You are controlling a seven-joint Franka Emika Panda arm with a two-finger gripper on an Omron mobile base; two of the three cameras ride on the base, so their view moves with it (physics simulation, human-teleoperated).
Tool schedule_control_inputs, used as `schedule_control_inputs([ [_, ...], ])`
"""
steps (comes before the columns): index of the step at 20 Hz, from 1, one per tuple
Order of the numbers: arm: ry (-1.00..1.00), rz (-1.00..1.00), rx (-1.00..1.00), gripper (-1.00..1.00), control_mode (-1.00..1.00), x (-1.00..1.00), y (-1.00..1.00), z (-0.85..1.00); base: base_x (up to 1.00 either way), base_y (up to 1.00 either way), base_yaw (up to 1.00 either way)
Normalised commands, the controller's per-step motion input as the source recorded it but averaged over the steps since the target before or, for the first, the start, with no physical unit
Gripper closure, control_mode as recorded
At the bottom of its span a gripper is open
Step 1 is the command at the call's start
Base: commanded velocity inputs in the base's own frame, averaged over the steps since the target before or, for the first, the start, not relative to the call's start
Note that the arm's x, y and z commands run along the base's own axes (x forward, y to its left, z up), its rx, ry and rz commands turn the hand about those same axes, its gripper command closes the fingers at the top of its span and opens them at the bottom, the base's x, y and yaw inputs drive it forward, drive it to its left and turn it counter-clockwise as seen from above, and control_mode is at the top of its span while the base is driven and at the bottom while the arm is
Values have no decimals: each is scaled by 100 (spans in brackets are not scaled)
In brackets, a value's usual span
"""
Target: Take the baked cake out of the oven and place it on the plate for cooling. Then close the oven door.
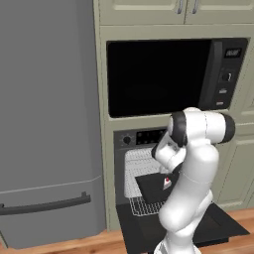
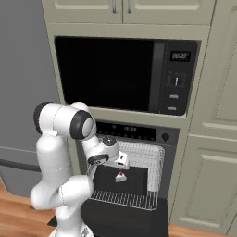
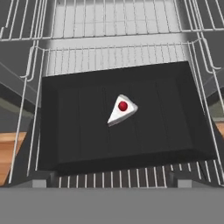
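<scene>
Fingers (image 3: 112, 178) spread wide, holding nothing, just short of the near lip of the black baking tray (image 3: 65, 131). Cake slice (image 3: 122, 110) w/ red cherry sits mid-tray, dead ahead and farther in, wedge tip pointing near-left. Tray rests on pulled-out wire rack (image 3: 116, 57) over the dropped oven door (image 1: 223, 225); oven (image 2: 162, 137) cavity behind.

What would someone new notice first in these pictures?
The white arm bent in front of the open oven, under the big black microwave. Then the small white cake slice with a red dot, in the middle of a black tray on the pulled-out rack.
</scene>
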Motion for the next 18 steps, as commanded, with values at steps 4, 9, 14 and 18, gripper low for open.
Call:
schedule_control_inputs([
  [4, 0, 0, 0, -100, -100, 0, 0, -21, 0, 0, 0],
  [9, -1, 0, 0, -100, -100, 0, 0, -23, 0, 0, 0],
  [14, -2, 0, 0, -100, -100, 2, 0, -33, 0, 0, 0],
  [18, -2, 0, 0, -100, -100, 5, 0, -40, 0, 0, 0],
])
